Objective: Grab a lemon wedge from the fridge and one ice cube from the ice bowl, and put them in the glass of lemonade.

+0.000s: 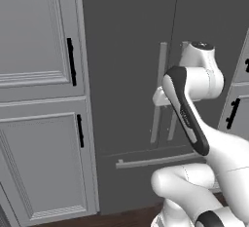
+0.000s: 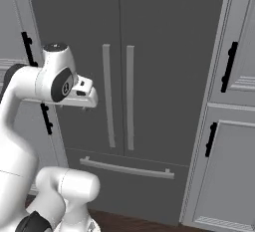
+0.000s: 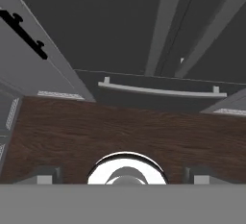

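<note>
The fridge (image 2: 119, 76) stands shut ahead, the gripper (image 3: 124, 176) wide open and empty, apparently still short of the handles (image 2: 118, 96), so a misjudged reach could glance off a bar.

Glossy white arm (image 1: 194, 99), seemingly black-banded joints.

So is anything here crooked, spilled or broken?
Nothing stands out. The fridge has both doors shut, its long silver handles hang straight, and the cabinets beside it look tidy. The open gripper holds nothing.
</note>
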You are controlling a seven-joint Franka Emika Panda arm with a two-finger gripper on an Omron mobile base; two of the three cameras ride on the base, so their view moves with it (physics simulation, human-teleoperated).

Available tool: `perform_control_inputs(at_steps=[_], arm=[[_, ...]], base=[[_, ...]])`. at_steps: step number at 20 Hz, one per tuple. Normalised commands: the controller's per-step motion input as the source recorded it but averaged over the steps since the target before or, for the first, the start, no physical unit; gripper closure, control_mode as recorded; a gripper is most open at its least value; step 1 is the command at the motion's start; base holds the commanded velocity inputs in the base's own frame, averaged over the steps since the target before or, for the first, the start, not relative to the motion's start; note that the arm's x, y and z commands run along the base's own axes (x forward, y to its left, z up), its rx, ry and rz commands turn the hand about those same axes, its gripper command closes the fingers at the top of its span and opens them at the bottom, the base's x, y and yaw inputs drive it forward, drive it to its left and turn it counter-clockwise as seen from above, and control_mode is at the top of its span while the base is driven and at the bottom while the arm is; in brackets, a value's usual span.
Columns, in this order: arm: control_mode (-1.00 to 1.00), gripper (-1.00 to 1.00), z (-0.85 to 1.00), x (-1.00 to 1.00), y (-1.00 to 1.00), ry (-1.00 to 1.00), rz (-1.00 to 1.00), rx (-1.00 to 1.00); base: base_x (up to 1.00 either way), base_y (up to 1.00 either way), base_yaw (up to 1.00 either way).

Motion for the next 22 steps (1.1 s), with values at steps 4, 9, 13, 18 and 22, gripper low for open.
perform_control_inputs(at_steps=[4, 9, 13, 18, 22], arm=[[1.00, -1.00, 0.00, 0.00, 0.00, 0.00, 0.00, 0.00], [1.00, -1.00, 0.00, 0.00, 0.00, 0.00, 0.00, 0.00], [1.00, -1.00, 0.00, 0.00, 0.00, 0.00, 0.00, 0.00], [1.00, -1.00, 0.00, 0.00, 0.00, 0.00, 0.00, 0.00], [1.00, -1.00, 0.00, 0.00, 0.00, 0.00, 0.00, 0.00]], base=[[-0.36, 0.25, 0.10], [0.00, 0.09, 0.04], [0.00, -0.20, -0.52], [0.09, -0.01, -0.82], [0.03, 0.00, -0.87]])
